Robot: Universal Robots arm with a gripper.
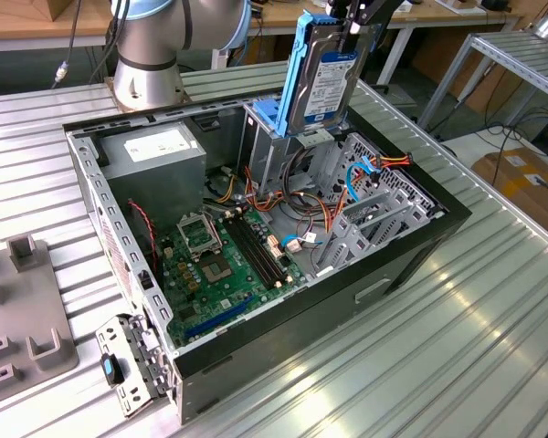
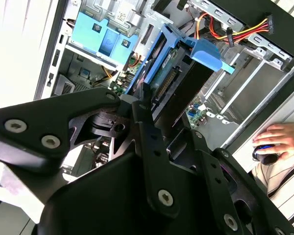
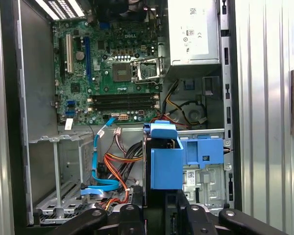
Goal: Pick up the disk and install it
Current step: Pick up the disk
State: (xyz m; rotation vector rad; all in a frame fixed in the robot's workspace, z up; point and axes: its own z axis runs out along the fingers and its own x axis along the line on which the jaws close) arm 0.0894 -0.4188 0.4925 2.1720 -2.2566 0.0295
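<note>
The pick-up looks done and the install does not. The flat silver-metal disk with its white-and-blue label and blue plastic side rails [image 1: 324,82] is off the surface, standing nearly upright on end with a slight tilt. The arm's black gripper [image 1: 353,23] holds it by its upper end, with the fingers [image 2: 149,142] closed on the disk.

It hangs over the open black-and-grey desktop computer case [image 1: 411,246], which lies on its side across the middle of the ribbed metal surface [image 1: 438,365]. The disk's lower end is at the top of the grey metal drive cage [image 1: 265,151], along the case wall nearest the arm's base. I cannot tell whether it touches the cage or has just entered it.

In the first wrist view the disk [image 3: 165,166] appears end-on, just beside the light-blue plastic latch piece [image 3: 203,152] of the cage. The green motherboard [image 3: 112,73] and the grey power-supply box with a white sticker [image 3: 193,29] lie well apart from it, deeper in the case.

By my reading most of the disk is above the cage, so it is not yet seated; sliding it into its bay and locking the rails is what is left. In the second wrist view a person's hand [image 2: 279,139] rests on a mouse outside the case.
</note>
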